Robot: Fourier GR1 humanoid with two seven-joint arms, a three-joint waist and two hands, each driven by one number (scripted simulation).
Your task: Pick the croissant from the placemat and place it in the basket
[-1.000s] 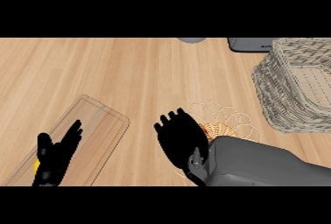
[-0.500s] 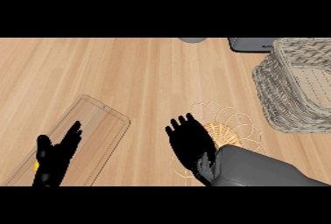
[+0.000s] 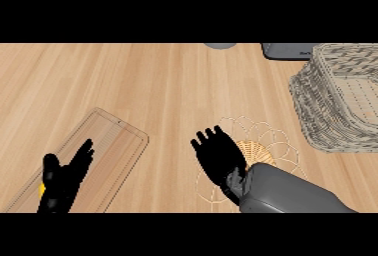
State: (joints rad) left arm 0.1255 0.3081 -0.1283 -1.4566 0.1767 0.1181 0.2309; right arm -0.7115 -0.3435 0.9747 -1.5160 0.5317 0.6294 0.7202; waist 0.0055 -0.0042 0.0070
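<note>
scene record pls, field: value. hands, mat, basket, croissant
right robot hand: open, fingers straight, over the woven placemat
left robot hand: open, resting at lower left over the clear tray
croissant: not visible, possibly hidden under the right robot hand
basket: wicker, far right on the wooden counter; no croissant seen inside
task state: not yet done
</note>
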